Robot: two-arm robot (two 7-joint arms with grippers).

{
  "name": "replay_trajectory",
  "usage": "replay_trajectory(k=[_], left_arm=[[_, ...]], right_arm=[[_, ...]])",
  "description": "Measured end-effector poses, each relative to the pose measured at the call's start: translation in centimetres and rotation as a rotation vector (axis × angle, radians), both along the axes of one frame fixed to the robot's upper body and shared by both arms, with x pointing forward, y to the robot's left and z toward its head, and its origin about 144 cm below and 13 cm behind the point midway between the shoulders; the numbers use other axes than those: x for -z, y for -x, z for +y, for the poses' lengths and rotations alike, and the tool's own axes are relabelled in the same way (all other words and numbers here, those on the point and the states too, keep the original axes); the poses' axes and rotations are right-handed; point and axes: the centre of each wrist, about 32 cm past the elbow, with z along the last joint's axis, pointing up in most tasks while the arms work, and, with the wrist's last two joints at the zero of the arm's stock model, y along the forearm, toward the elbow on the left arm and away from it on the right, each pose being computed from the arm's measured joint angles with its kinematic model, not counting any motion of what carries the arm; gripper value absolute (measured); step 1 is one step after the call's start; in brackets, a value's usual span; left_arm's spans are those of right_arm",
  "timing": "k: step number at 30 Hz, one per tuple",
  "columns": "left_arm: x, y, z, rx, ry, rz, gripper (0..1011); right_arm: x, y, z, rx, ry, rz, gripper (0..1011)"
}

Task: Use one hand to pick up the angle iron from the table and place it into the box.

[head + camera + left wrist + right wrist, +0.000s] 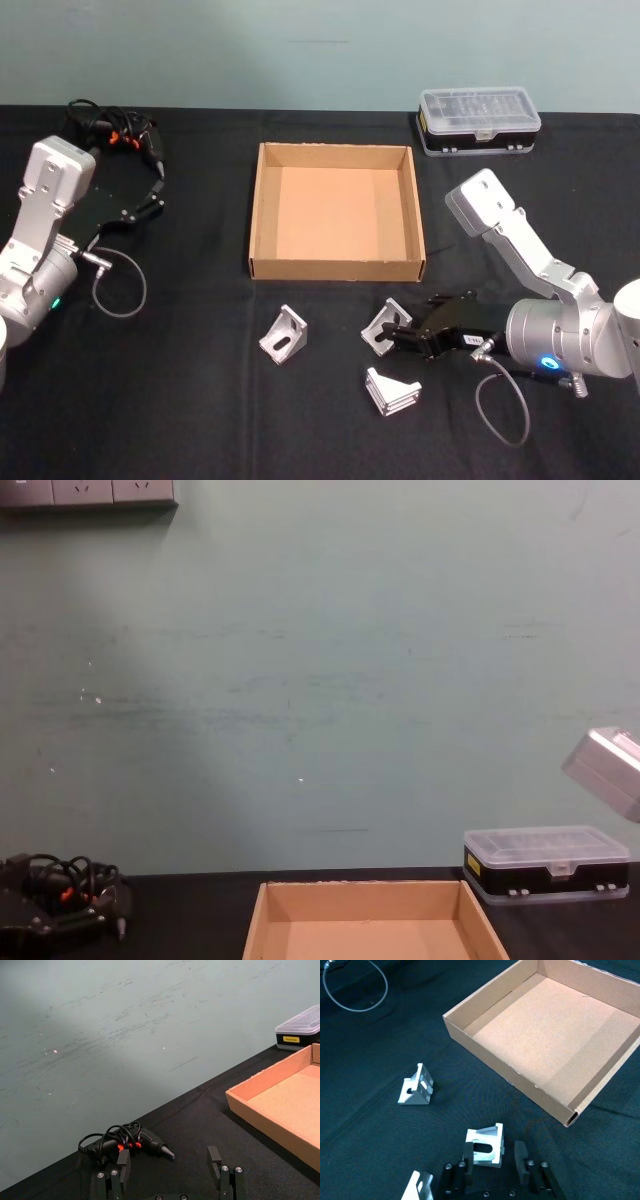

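Across the black table, below a scuffed pale-green wall, sits the box; right gripper spread around one angle iron, not yet clamped; left gripper parted, partly cropped.

Counted on the worktop: three angle irons, one of most else.
The left angle iron, middle angle iron and near angle iron make three. There is one cardboard box, one clear-lidded case and one corded black device, possibly a glue gun. Two tools: left tool, right tool.
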Motion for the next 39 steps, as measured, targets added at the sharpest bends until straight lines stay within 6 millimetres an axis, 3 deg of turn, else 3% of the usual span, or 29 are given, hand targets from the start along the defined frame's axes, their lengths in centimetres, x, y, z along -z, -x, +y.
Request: replay_trajectory(k=[15,31,39], left_arm=[[0.0,0.0,0.0,0.000,0.000,0.000,1000],[0.0,0.0,0.0,0.000,0.000,0.000,1000],[0.0,0.0,0.0,0.000,0.000,0.000,1000]], right_arm=[[0.2,-0.1,0.1,0.001,0.000,0.001,84],[-0.1,0.0,0.1,-0.001,-0.021,-0.013,80],[-3.1,0.4,0.0,0.002,-0.061,-0.100,80]])
